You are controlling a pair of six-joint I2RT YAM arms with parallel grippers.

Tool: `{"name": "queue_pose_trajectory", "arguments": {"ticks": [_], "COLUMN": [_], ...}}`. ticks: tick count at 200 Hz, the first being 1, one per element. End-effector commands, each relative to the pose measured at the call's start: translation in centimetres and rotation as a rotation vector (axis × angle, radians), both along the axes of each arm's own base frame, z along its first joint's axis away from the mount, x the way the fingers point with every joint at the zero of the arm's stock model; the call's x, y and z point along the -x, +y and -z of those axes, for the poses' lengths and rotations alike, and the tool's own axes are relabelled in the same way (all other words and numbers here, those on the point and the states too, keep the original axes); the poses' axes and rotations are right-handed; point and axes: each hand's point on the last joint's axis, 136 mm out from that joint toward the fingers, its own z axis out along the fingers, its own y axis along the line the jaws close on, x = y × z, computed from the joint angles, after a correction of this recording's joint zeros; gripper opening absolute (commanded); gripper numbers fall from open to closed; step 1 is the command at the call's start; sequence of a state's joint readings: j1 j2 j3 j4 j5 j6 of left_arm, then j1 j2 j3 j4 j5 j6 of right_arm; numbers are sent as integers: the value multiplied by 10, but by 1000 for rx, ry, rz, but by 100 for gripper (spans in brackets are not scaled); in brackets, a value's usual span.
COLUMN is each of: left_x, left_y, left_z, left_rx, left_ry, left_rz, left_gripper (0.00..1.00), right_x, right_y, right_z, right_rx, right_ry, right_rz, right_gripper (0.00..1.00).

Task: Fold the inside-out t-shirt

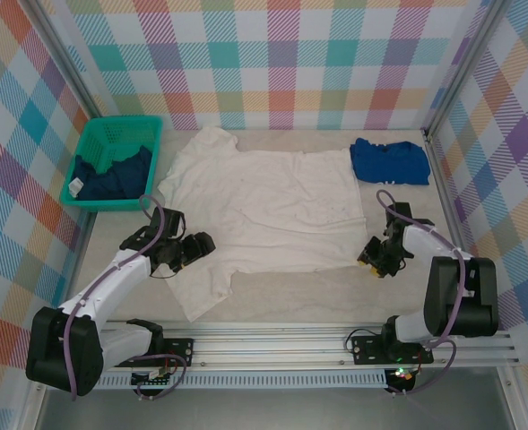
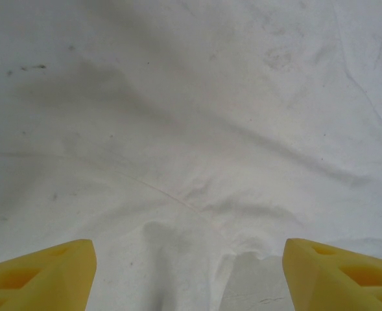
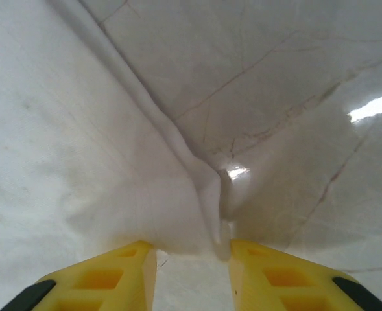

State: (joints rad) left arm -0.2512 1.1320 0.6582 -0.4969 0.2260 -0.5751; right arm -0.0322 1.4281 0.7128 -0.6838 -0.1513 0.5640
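While the inside-out t-shirt [image 1: 264,210] lies spread flat across the middle of the desk [image 1: 299,300], neck end toward the left, the left gripper [image 1: 201,247] hangs over the cloth by the near sleeve, its yellow fingers [image 2: 41,275] wide apart above wrinkled white fabric. The right gripper [image 1: 368,260] is at the shirt's near hem corner. Its fingers [image 3: 106,278] stand narrow, with a raised ridge of hem between them touching one finger (whether they pinch it I cannot tell). A green basket [image 1: 102,134] at the far left holds a dark navy garment [image 1: 111,175]. A folded blue shirt [image 1: 389,161] lies just beside the hem's far corner.
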Motion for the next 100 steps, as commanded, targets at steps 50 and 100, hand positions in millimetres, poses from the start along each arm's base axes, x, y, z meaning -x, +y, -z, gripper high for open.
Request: {"name": "queue_pose_trajectory", "arguments": {"ticks": [50,100], "left_x": [22,60], "left_y": [-13,-15], "left_z": [-1,8], "left_rx": [15,-143], "left_ry": [41,105], "left_rz": [51,92], "left_gripper": [76,73], "right_x": [-16,-19], "right_y": [-8,-6], "right_z": [-6,-14], "right_rx": [50,45], "right_ry": [-43,-81], "right_rz": [-40,-92], "right_gripper": [9,0]}}
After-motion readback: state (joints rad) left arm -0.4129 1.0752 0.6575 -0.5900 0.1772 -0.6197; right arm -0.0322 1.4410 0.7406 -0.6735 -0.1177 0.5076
